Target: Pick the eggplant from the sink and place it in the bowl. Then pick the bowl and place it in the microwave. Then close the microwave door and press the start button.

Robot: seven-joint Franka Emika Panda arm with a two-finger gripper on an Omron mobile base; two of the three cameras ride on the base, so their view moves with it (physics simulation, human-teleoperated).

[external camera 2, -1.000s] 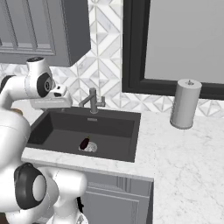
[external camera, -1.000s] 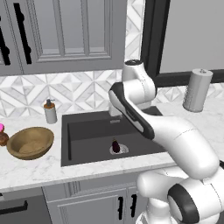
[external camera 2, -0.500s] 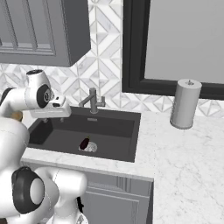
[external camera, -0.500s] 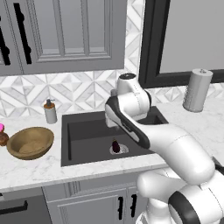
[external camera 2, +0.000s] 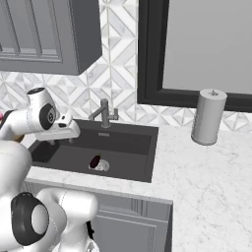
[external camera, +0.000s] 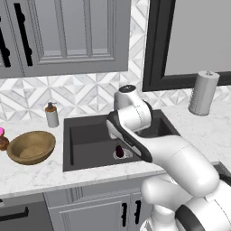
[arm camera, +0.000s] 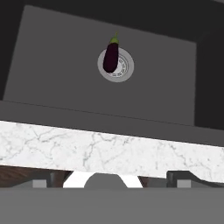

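Down at the near edge of the hand view sit the two dark fingertips, spread as wide as they go and pinching nothing. Just beyond them runs the marble counter lip, pale and veined, so the hand is hanging over the front rim, not yet over the basin. Past that lip the sink drops away, dark and bare across its floor. And out at the far end of the look, there it is: the eggplant, lying on the round silver drain, well apart from the fingers and ahead of them, a touch left of centre. Its long axis runs nearly straight away from the hand, green stem at the far end, tilted only slightly. From the left base view, the eggplant lies just below the arm's wrist, while the bowl waits on the counter well to the left of the sink. My read: the hand must travel forward and down, jaws straddling that slim body crosswise.
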